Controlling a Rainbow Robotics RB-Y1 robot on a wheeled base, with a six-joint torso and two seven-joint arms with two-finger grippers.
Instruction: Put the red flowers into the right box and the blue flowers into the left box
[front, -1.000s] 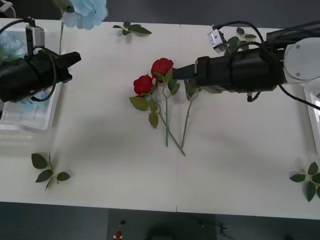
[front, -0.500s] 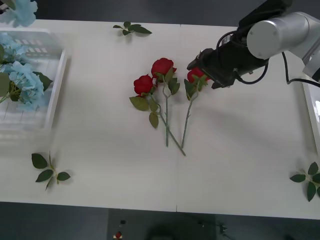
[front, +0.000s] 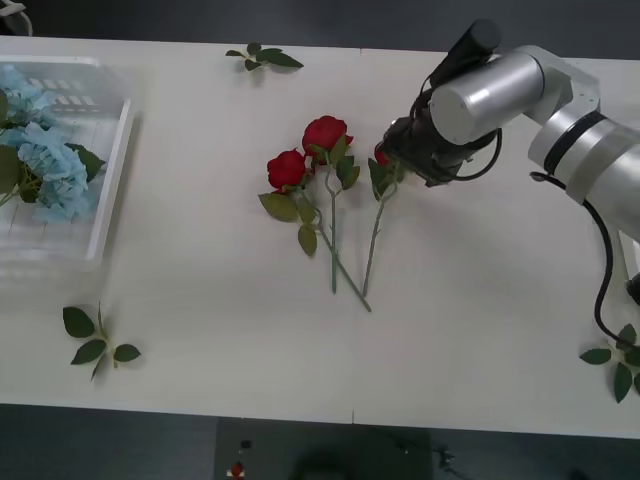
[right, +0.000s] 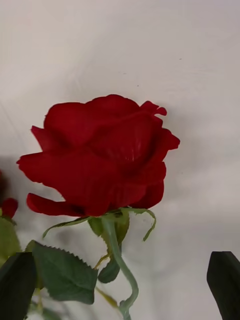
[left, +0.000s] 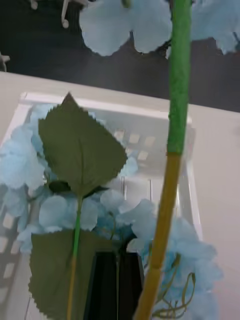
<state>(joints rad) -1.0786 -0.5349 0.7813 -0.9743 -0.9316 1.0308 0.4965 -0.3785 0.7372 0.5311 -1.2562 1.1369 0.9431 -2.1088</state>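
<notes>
Now my right pincer (right: 121, 285) hangs over the table with its two black fingers wide apart and nothing between them yet. Just beyond the tips lies the red flower (right: 100, 155) I am going for, its bloom pointing to 12 o'clock and its thin stem (right: 117, 250) coming back toward the gap.

On the table this flower is at about 1 o'clock from the centre. Two more red flowers (front: 324, 133) lie just beside it at 12 o'clock, and the three stems cross each other lower down, toward 6 o'clock.

I think the good way is to go down on the stem right under the bloom, where it is apart from the other stems and from the big leaf (right: 62, 272). I should close on the stem alone, not on the petals. Then I should lift straight up, so the crossed stems do not drag the neighbours.

My left pincer (left: 117, 285) looks closed, as far as I can judge on the stem of a blue flower (left: 132, 22). It hangs above the left box (front: 112, 165) at 10 o'clock, where other blue flowers (front: 45, 165) lie already.
</notes>
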